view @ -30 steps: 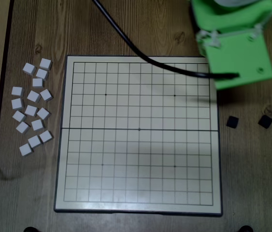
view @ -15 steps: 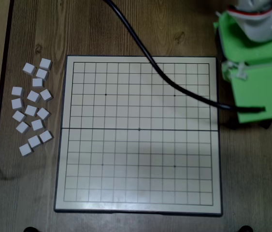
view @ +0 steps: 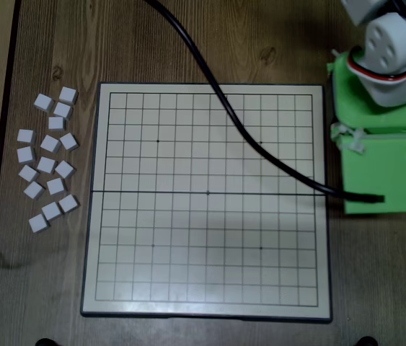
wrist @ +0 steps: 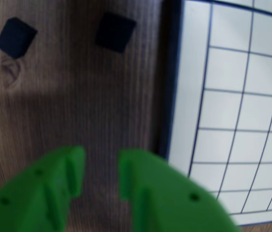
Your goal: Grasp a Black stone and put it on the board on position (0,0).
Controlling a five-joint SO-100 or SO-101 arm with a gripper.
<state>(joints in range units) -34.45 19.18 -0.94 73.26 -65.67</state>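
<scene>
In the wrist view two black stones lie on the wooden table, one at the top left [wrist: 16, 37] and one nearer the board [wrist: 115, 32]. My green gripper [wrist: 101, 166] is at the bottom, open and empty, well short of both stones. The white gridded board [wrist: 237, 111] fills the right side, its dark edge just right of my right finger [wrist: 140, 179]. In the overhead view the board [view: 206, 202] is bare of stones. The green arm [view: 383, 166] stands over the table to its right. The black stones and the fingers are hidden there.
Several white stones [view: 47, 162] lie loose on the table left of the board in the overhead view. A black cable [view: 239, 126] runs from the top across the board to the arm. The table's left edge [view: 1, 144] is close to the white stones.
</scene>
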